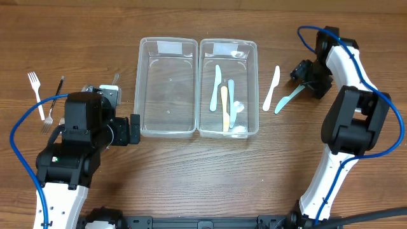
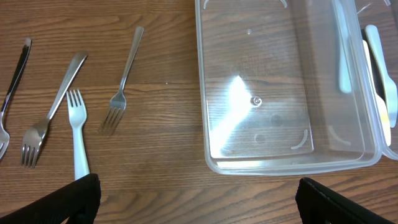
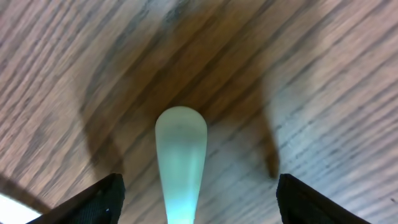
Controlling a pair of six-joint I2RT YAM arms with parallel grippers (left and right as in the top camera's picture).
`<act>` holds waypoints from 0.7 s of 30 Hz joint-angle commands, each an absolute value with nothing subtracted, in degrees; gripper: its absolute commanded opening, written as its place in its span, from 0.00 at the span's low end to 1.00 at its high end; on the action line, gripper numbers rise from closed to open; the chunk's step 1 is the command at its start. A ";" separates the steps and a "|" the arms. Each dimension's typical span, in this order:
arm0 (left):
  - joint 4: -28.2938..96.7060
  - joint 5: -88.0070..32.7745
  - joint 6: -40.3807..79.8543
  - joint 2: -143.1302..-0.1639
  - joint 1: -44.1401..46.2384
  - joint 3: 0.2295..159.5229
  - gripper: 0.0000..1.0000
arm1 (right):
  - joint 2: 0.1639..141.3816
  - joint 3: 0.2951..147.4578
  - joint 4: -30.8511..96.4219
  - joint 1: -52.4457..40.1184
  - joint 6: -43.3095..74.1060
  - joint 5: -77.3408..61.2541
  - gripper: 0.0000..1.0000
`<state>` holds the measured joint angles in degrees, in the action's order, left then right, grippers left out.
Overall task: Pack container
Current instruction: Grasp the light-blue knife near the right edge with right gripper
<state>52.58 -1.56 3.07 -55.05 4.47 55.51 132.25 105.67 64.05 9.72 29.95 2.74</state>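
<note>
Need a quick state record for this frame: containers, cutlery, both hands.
left container: empty
right container: holds plastic knives, including a yellow knife
white knife: on table, right of right container
pale teal knife: on table, between right hand's fingers, not gripped
forks: on table, left of containers
left hand: open, holding nothing
right hand: open, over pale teal knife's handle

Wooden surface [image 1: 191, 172]: brown boards with visible grain running from the left edge to the right edge.
</note>
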 commanded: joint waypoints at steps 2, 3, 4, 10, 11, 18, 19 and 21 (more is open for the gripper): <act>52.51 -2.61 3.90 -55.09 4.43 56.99 1.00 | 132.79 105.80 63.09 9.82 29.23 2.39 0.80; 52.51 -2.61 3.90 -55.09 4.43 56.99 1.00 | 132.79 105.80 63.07 9.82 28.67 2.22 0.80; 52.51 -2.61 3.90 -55.09 4.43 56.99 1.00 | 132.81 105.80 63.07 9.82 28.16 2.24 0.80; 52.51 -2.63 3.90 -55.09 4.43 56.99 1.00 | 132.90 104.79 62.43 9.82 27.64 2.20 0.80; 52.53 -2.63 3.90 -55.09 4.43 56.99 1.00 | 132.90 104.25 62.13 9.82 27.64 2.20 0.80; 52.93 -2.63 3.90 -55.09 4.43 56.99 1.00 | 132.90 100.44 60.12 9.82 27.62 2.22 0.80; 52.93 -2.63 3.90 -55.09 4.43 56.99 1.00 | 132.90 100.44 60.25 9.82 27.62 2.22 0.80; 52.93 -2.63 3.90 -55.09 4.43 56.99 1.00 | 132.90 100.44 60.20 9.82 27.64 2.22 0.80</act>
<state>52.80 -1.56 3.07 -55.05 4.47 55.51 131.41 102.76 60.16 9.67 27.88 2.42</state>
